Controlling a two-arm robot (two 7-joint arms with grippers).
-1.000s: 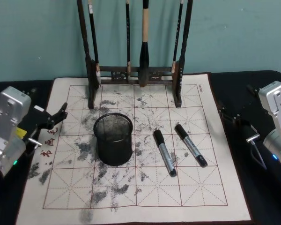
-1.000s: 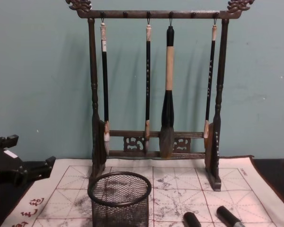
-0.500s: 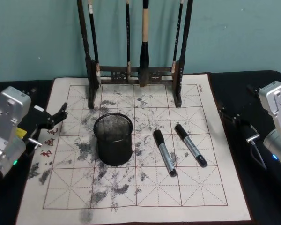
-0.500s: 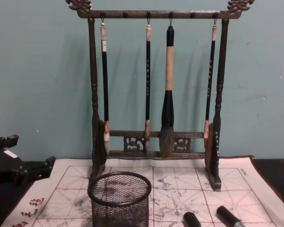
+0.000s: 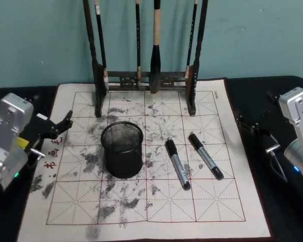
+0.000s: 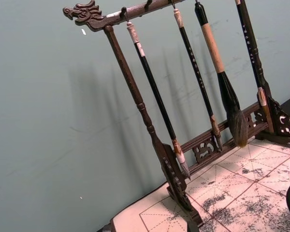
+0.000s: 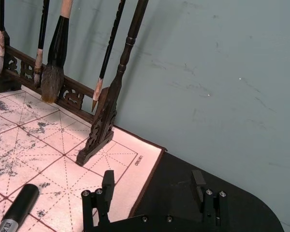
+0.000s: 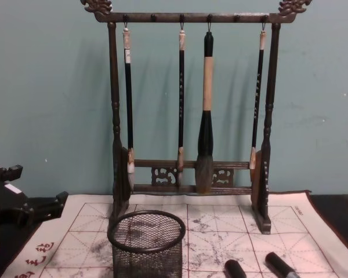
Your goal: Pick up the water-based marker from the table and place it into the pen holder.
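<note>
Progress nil: both markers on mat beside empty pen holder; L gripper, R gripper parked, jaws apart, holding nothing.

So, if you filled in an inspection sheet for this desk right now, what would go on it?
Surface: black table under an ink-stained gridded mat.
Job's things: two markers, one and another, lie on the mat to the right of the pen holder, apart from it; nothing seen inside the holder.
Clutter: brush rack with four hanging brushes, behind the holder.
Grippers: left gripper at the mat's left edge, right gripper off its right edge; both jaws open, holding nothing.
Cables: thin dark line by the right wrist, possibly a lead.
Surroundings: teal wall.
</note>
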